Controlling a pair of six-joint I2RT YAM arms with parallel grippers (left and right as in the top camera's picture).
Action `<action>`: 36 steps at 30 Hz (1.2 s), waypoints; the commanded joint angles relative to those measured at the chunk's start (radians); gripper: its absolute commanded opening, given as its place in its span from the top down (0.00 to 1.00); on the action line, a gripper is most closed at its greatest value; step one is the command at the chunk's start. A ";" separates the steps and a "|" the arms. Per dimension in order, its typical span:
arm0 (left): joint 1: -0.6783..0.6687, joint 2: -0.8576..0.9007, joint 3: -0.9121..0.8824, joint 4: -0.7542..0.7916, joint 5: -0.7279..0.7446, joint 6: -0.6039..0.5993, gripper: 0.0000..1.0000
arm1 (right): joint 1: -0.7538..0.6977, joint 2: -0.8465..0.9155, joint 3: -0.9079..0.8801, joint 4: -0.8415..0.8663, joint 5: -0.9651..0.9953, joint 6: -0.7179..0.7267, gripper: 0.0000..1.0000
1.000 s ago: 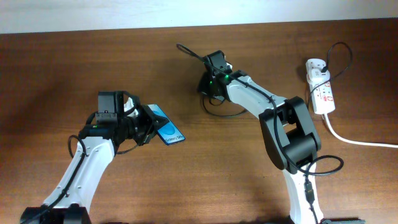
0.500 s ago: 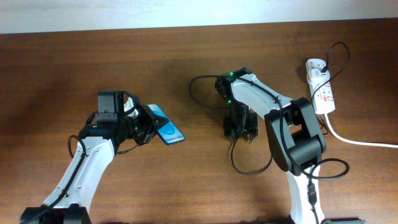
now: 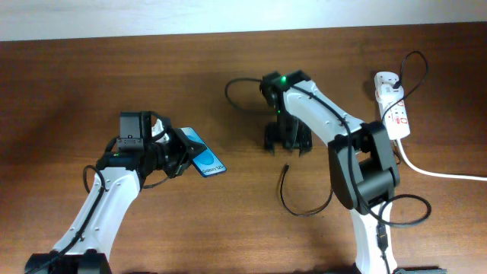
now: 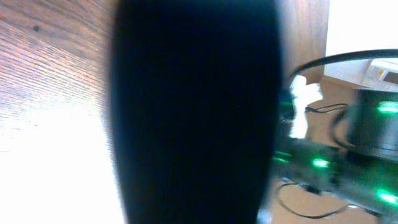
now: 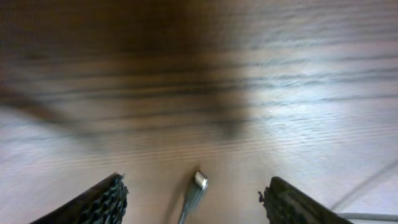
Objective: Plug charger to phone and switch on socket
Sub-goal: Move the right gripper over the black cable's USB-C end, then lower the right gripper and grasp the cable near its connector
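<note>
The charger [image 3: 287, 167] is a thin black cable that lies loose on the table [image 3: 91, 68]. Its connector tip [image 5: 200, 180] rests flat on the wood near the middle of the table, and behind it the cable curls in a wide loop toward the base of the right arm. The other end appears to run to the far end of the socket [image 3: 393, 110] at the right edge, but I cannot tell whether the plug is fully in.

I judge the cable to be very light and soft. It will bend and swing, and the tip may turn if the cable is taken far from the end. The best place to hold it is probably the short stiff body just behind the metal tip, so that the tip stays pointed.

The right gripper [image 3: 287, 143] hangs just above this tip. Its jaws are wide apart, and the fingers [image 5: 102, 199] stand on either side of the connector without touching it.

The phone [image 3: 207, 161] is well apart to the left, its blue screen facing up. The left gripper [image 3: 181, 152] is closed on the middle of it. The phone is rigid and smooth, so it may slip when the connector is pushed in.
</note>
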 commanded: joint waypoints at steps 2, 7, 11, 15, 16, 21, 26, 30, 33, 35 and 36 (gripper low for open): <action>0.002 -0.006 0.010 0.005 0.015 0.015 1.00 | 0.003 -0.183 0.124 -0.092 0.055 0.003 0.25; 0.002 -0.006 0.010 0.005 0.016 0.015 1.00 | 0.004 -0.377 0.124 -0.194 0.108 0.004 0.24; 0.002 -0.006 0.010 0.005 0.034 0.015 1.00 | 0.004 -0.510 0.124 -0.274 0.108 0.004 0.19; 0.002 -0.006 0.010 0.005 0.034 0.015 1.00 | 0.004 -0.624 0.124 -0.359 0.161 0.077 0.11; 0.002 -0.006 0.010 0.005 0.034 0.015 1.00 | 0.004 -0.661 0.124 -0.385 0.213 0.110 0.11; 0.002 -0.006 0.010 0.005 0.034 0.015 1.00 | 0.004 -0.829 0.121 -0.384 0.288 0.163 0.10; 0.002 -0.006 0.010 0.005 0.034 0.015 1.00 | 0.004 -0.939 0.108 -0.384 0.291 0.174 0.06; 0.002 -0.006 0.010 0.005 0.034 0.015 1.00 | 0.004 -1.027 -0.047 -0.383 0.383 0.288 0.00; 0.002 -0.006 0.010 0.005 0.034 0.015 1.00 | 0.004 -1.076 -0.371 -0.206 0.419 0.362 0.02; 0.002 -0.006 0.010 0.005 0.034 0.015 1.00 | 0.004 -1.041 -0.575 -0.027 0.322 0.360 0.01; 0.002 -0.006 0.010 0.005 0.034 0.015 1.00 | 0.004 -1.015 -0.639 0.031 0.267 0.352 0.02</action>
